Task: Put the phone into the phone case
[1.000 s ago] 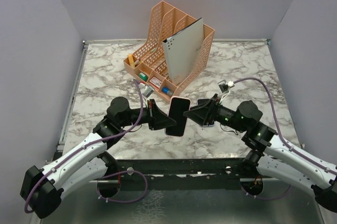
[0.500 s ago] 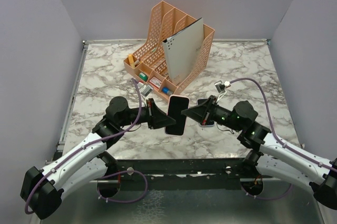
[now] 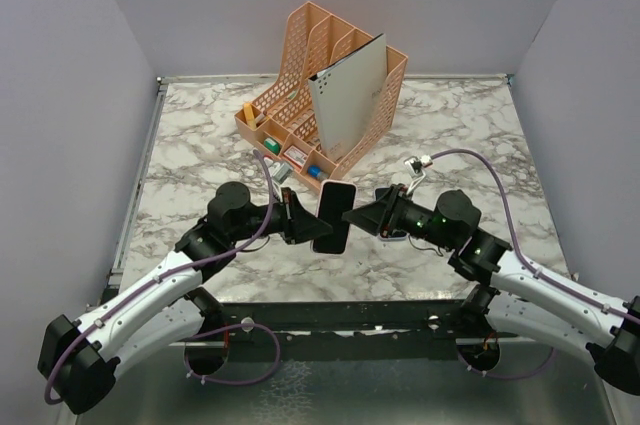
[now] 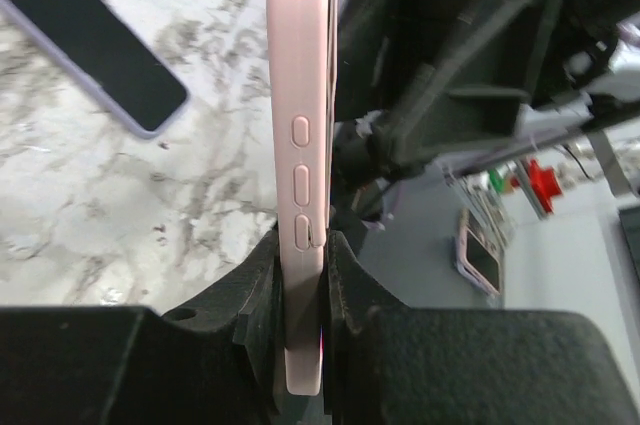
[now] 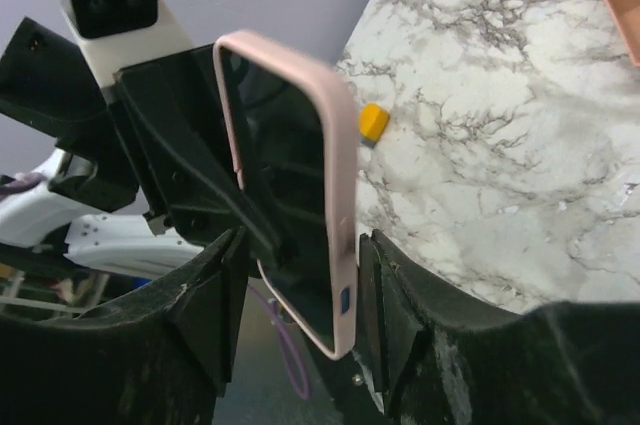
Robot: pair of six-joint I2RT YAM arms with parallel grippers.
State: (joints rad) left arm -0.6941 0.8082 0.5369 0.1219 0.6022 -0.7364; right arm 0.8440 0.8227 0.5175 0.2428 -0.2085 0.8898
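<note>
Fingers (image 4: 258, 295) of the left gripper (image 3: 316, 229) pinch one end of the pink phone case (image 4: 298, 65), holding it on edge above the table. The right gripper (image 3: 354, 217) has its fingers (image 5: 215, 315) spread either side of the case's dark face, and we cannot tell whether they touch it. The phone (image 4: 95, 45) lies flat on the marble table (image 3: 200, 145). Behind stands an orange desk organiser (image 3: 290, 55) with a grey folder (image 3: 350, 95). Both arms reach inward, wrists facing.

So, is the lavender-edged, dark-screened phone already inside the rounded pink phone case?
No, the phone lies flat on the marble table, apart from the pink case clamped in the left gripper.
</note>
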